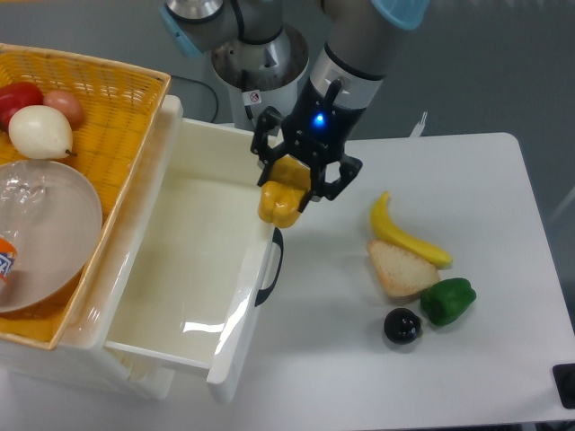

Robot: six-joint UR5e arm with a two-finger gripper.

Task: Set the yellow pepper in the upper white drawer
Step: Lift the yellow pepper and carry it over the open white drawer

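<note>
A single fixed camera looks steeply down from the front of the white table (503,180), facing the arm's base (256,76) at the top edge; the close framing takes in the upper white drawer (180,269) at left and crops a wicker basket (108,99) at far left

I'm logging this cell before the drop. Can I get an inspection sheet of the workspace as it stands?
Surface: white table, bare at the front right.
Job's things: pepper held above the front wall of the open, empty drawer.
Clutter: banana, bread, green pepper, dark round fruit; basket with produce and a plate.
Claw: claw shut on the pepper, blue light on.
Cables: black cable behind the drawer.
Surroundings: grey floor, robot base.
</note>
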